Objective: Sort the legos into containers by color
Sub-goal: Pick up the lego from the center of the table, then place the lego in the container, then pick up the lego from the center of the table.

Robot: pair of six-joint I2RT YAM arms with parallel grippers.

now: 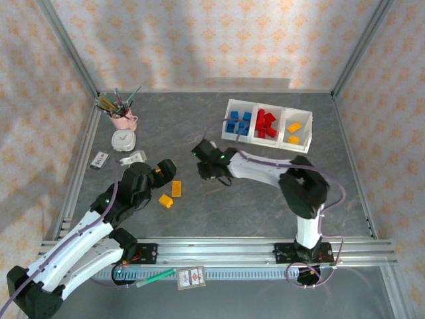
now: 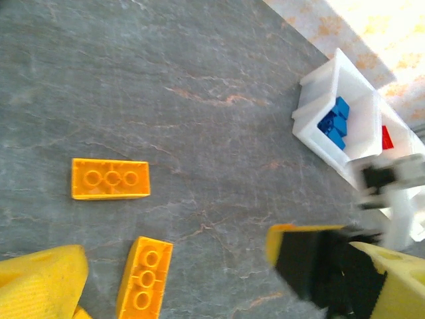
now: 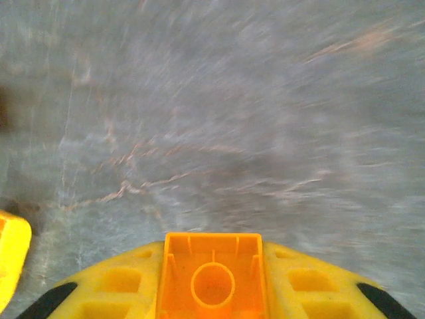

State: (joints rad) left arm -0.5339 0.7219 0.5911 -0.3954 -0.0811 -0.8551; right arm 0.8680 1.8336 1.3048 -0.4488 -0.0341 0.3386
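Right wrist view: an orange lego (image 3: 212, 272) is clamped in the right gripper (image 3: 212, 296) over the grey table (image 3: 199, 100). Three yellow legos (image 2: 110, 179) are seen lying below the wide-spread left gripper (image 2: 182, 262), apart from the tray (image 2: 312, 113).

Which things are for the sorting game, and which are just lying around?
For the job: white tray, blue bricks, red bricks, three loose yellow bricks, orange brick between the right fingers.
Just lying about: pink cup of pens, white clock, green marker.
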